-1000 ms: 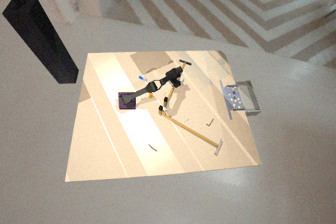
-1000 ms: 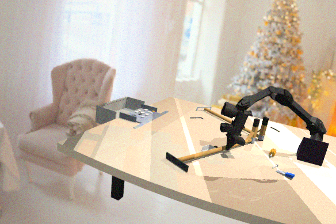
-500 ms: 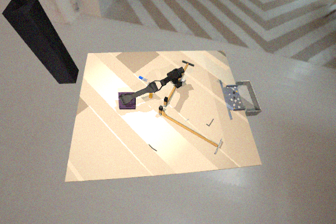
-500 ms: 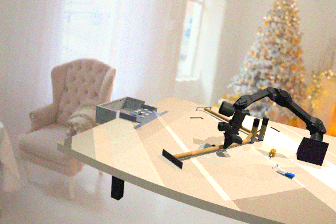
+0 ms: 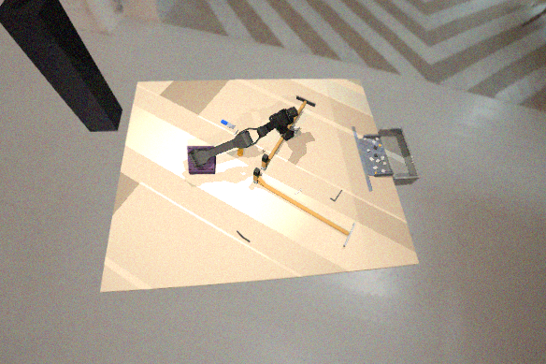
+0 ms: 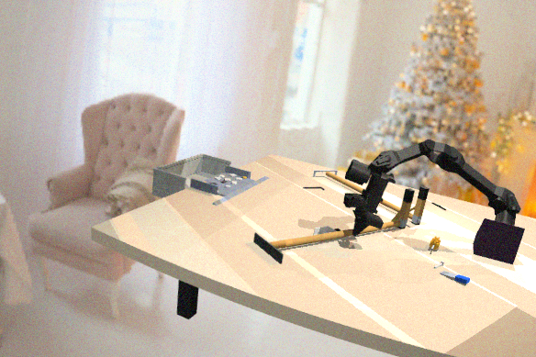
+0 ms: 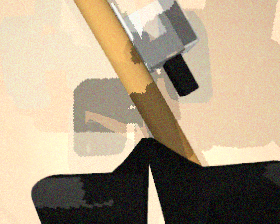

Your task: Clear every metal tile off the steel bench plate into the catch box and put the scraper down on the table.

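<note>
The steel bench plate (image 5: 365, 145) lies at the table's far edge with several small tiles (image 5: 371, 158) (image 6: 234, 181) on it. The grey catch box (image 5: 409, 152) (image 6: 170, 183) adjoins its outer end. One wooden-handled tool (image 5: 276, 147) (image 6: 312, 239) (image 7: 111, 47) has a wide black head and an upright black-tipped grip. A longer-looking one (image 5: 304, 207) has a thin pale metal head; I cannot tell which is named the long scraper. My gripper (image 5: 288, 136) (image 6: 357, 232) (image 7: 148, 141) is shut and empty, fingertips low against or just beside the black-headed tool's handle; contact is unclear.
A grey block with a black stub (image 7: 163, 42) lies beside the handle near my fingertips. A blue-capped pen (image 5: 225, 123) (image 6: 461, 279) and an orange piece (image 5: 240, 152) (image 6: 434, 243) lie nearer the arm's base. A dark bent rod (image 5: 337, 196) and a dark curved strip (image 5: 243, 237) also lie about.
</note>
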